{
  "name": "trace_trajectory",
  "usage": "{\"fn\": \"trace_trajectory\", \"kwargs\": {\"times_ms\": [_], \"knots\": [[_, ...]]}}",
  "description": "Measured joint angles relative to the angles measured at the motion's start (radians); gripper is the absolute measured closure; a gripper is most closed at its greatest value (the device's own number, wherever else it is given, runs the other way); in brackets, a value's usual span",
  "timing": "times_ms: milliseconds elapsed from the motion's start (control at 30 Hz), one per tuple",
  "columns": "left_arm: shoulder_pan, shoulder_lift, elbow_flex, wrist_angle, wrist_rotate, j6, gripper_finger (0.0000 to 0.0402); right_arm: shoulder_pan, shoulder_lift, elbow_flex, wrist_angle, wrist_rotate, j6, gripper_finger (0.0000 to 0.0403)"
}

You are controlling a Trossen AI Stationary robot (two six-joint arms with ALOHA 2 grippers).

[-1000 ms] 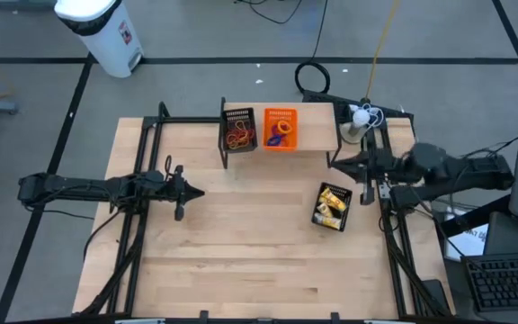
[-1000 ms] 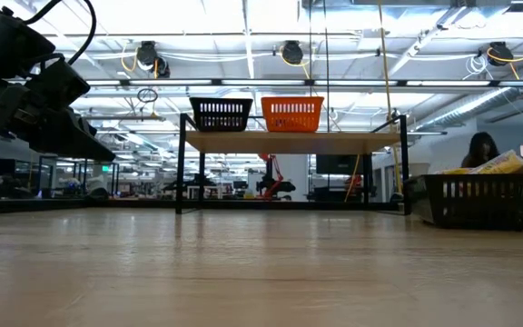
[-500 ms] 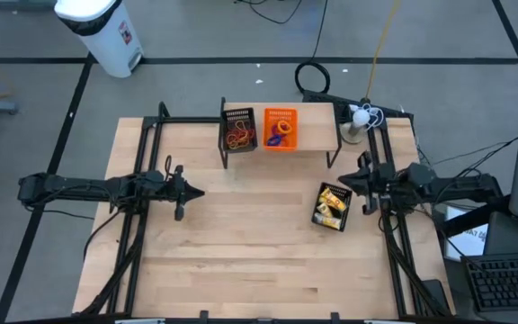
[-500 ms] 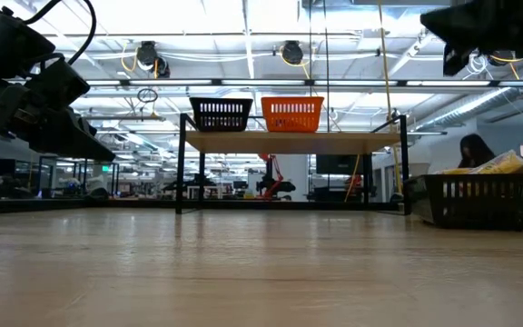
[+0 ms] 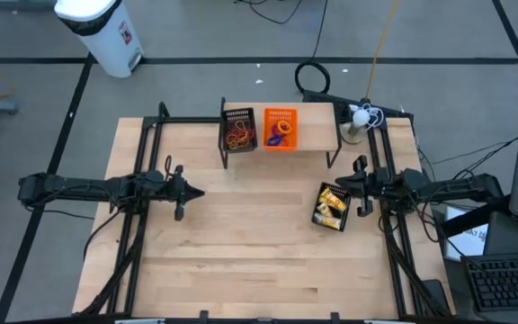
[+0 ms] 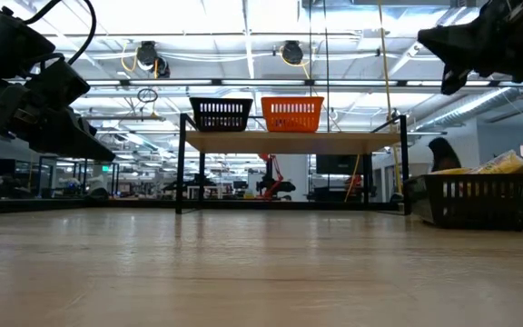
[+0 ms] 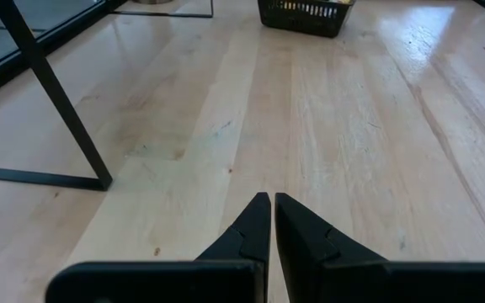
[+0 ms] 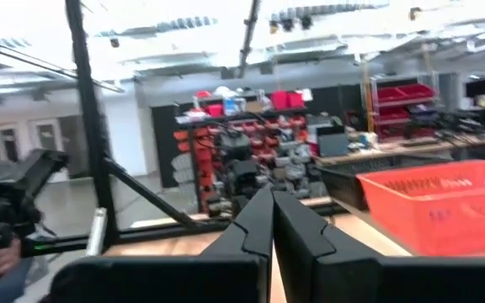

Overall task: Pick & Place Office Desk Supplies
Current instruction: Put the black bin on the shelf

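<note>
Red and orange rubber bands (image 5: 237,137) lie in a black mesh tray (image 5: 239,117) on the raised shelf. Beside it, blue, purple and orange rings (image 5: 280,132) lie in the orange tray (image 5: 280,114). Yellow oblong pieces (image 5: 332,205) fill a second black mesh tray (image 5: 317,213) standing on the table, also seen in the low view (image 6: 484,198). My right gripper (image 5: 341,184) is shut and hangs high (image 6: 443,44) by that tray's far right corner. My left gripper (image 5: 198,192) is shut (image 7: 272,199) and raised over the table's left half.
The shelf (image 5: 317,142) stands on black legs along the far edge, one leg (image 7: 53,88) near my left gripper. Black frame rails (image 5: 138,225) run along both table sides. Bare wood (image 5: 241,243) spreads between the arms and toward the near edge.
My right gripper has moved toward the table's near edge, from beside the shelf's right leg to the far right corner of the black tray on the table. It has come into the low view from the upper right. Its fingers stay shut.
</note>
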Motion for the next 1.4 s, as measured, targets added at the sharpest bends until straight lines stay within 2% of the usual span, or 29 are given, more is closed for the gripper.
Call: {"fn": "trace_trajectory", "kwargs": {"times_ms": [300,500,733,1400], "knots": [[0.0,0.0,0.0,0.011,-0.002,0.009,0.0378,0.0,0.062,-0.004,-0.002,-0.001,-0.01,0.0403],[0.0,0.0,0.0,0.012,-0.002,0.014,0.0378,0.0,0.128,-0.005,-0.024,0.094,-0.021,0.0403],[0.0,0.0,0.0,0.013,-0.002,0.014,0.0378,0.0,0.175,-0.005,-0.023,0.095,-0.04,0.0403],[0.0,0.0,0.0,0.014,-0.001,0.014,0.0378,0.0,0.189,-0.006,0.017,0.105,-0.031,0.0403]]}}
